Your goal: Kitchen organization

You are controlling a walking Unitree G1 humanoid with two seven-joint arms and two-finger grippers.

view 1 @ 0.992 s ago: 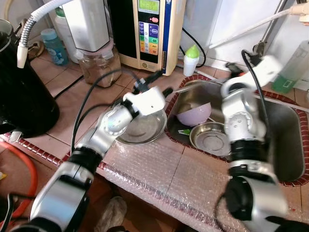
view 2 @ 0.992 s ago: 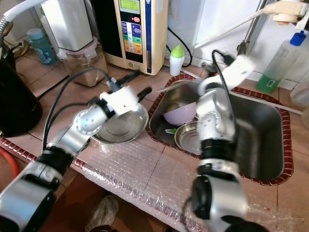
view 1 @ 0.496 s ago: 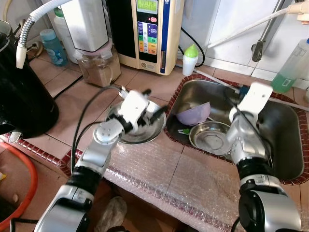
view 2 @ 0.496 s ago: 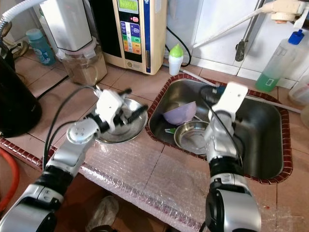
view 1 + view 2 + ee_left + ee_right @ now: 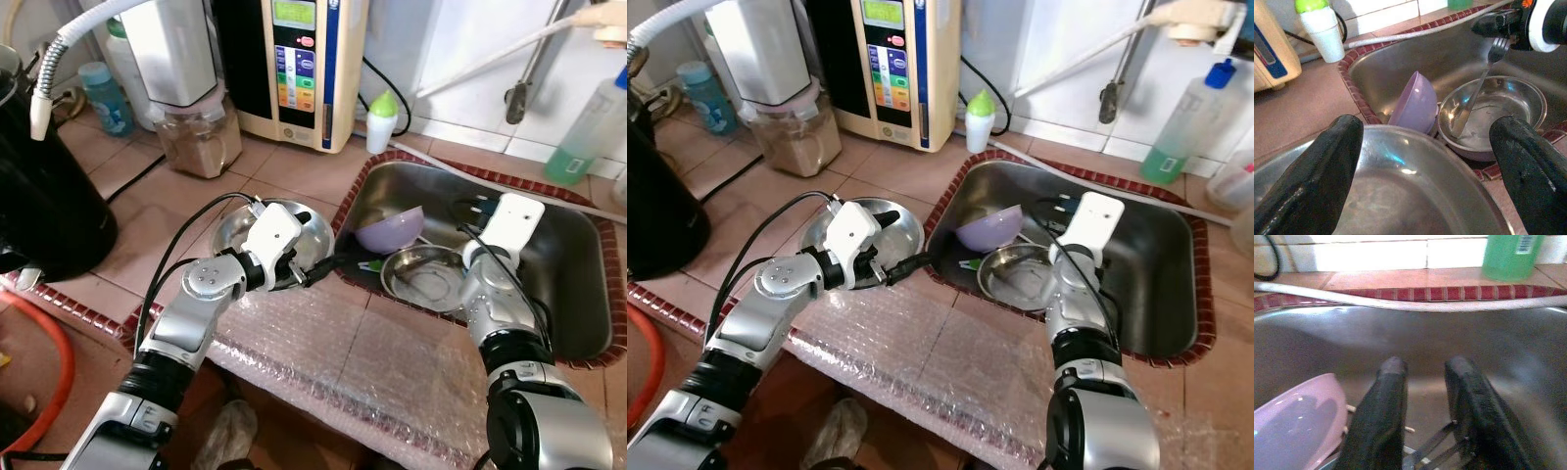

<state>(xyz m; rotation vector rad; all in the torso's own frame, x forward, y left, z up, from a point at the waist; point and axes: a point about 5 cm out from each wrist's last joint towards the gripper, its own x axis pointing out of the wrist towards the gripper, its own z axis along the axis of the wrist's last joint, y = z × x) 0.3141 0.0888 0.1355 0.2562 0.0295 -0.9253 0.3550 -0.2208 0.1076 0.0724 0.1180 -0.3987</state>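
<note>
Sorting dishes, we judge the job barely begun. Item: steel plate point(image 5: 269, 235) on the counter beside the sink point(image 5: 578, 323). Items in the sink: purple bowl point(image 5: 390, 227) tilted against a steel bowl point(image 5: 423, 278). Left gripper point(image 5: 306, 272), arm bent low, fingers spread wide over the plate's rim. Right gripper point(image 5: 1492, 23), reaching down into the sink, is open beside a fork point(image 5: 1475, 96) whose handle dips into the steel bowl.

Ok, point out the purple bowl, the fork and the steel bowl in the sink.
purple bowl point(image 5: 390, 227), left eye view, outer wall.
fork point(image 5: 1476, 93), left wrist view, mid handle.
steel bowl point(image 5: 423, 277), left eye view, inner base.
</note>
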